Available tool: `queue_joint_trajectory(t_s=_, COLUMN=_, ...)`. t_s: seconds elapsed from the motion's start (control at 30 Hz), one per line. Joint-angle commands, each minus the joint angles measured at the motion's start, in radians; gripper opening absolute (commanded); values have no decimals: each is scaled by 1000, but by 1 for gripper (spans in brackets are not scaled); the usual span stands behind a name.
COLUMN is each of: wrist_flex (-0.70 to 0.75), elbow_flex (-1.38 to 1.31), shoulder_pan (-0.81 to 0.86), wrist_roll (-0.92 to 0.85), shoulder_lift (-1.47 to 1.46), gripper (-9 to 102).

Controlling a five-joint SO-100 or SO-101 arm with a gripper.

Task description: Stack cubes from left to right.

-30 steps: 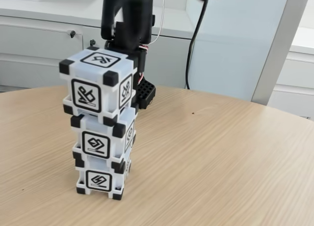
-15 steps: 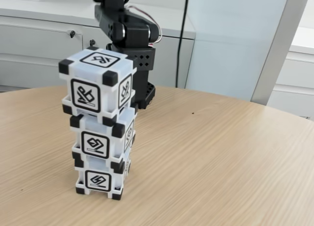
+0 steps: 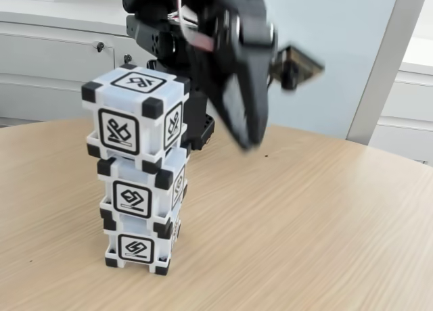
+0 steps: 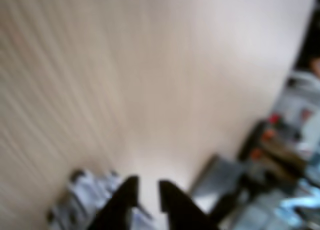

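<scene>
Fingers (image 4: 172, 200) slightly parted on the empty gripper (image 4: 148, 186), arm blurred, angled down beside the three stacked cubes (image 3: 137, 172)

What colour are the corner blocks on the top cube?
Black, on a white/pale-blue body; the top cube shows sharpest in the fixed view.

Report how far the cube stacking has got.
Done, by the look of it: three cubes stand in one tower on the table, the top cube on the middle cube on the bottom cube, each slightly offset. In hand: nothing; the gripper hangs to the right of the tower, blurred, jaws slightly apart and holding nothing in the wrist view. Left: no loose cube shows.
</scene>
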Motion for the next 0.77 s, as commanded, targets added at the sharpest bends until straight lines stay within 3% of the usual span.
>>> queue_joint_trajectory(t_s=0.0, wrist_flex=-35, elbow_flex=44, shoulder_pan=5, wrist_roll=37, shoulder_lift=14, gripper=0)
queue_joint_trajectory(t_s=0.73, wrist_flex=-21, elbow_flex=44, shoulder_pan=6, wrist_roll=64, shoulder_lift=14, gripper=0)
